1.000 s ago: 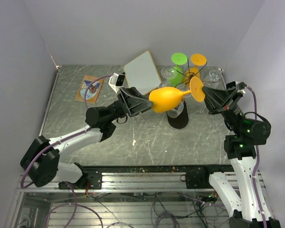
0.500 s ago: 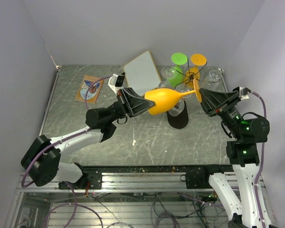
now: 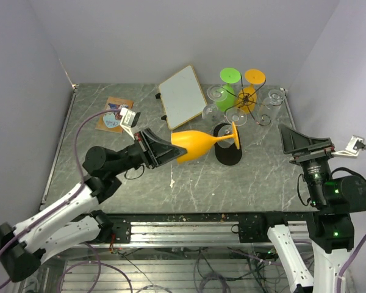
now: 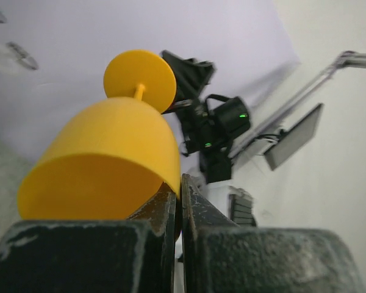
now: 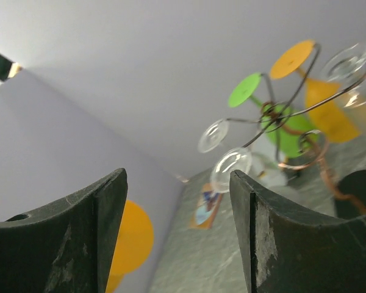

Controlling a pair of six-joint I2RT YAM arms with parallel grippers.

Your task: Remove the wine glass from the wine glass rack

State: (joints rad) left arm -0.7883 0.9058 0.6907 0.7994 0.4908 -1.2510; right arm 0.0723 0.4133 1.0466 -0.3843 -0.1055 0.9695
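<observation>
Above the grey marbled tabletop point(image 3: 189, 183), the orange plastic wine glass point(image 3: 198, 143) hangs horizontal just in front of the copper-brown wire wine glass rack point(image 3: 249, 101). Carry it away level, with its foot clear of the rack. The left end effector point(image 3: 165, 148) pinches the bowl's rim. The right end effector point(image 3: 302, 141) is spread and empty.

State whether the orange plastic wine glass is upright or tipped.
Tipped: the orange wine glass lies sideways, rim pinched in the shut left gripper, foot pointing away.
</observation>
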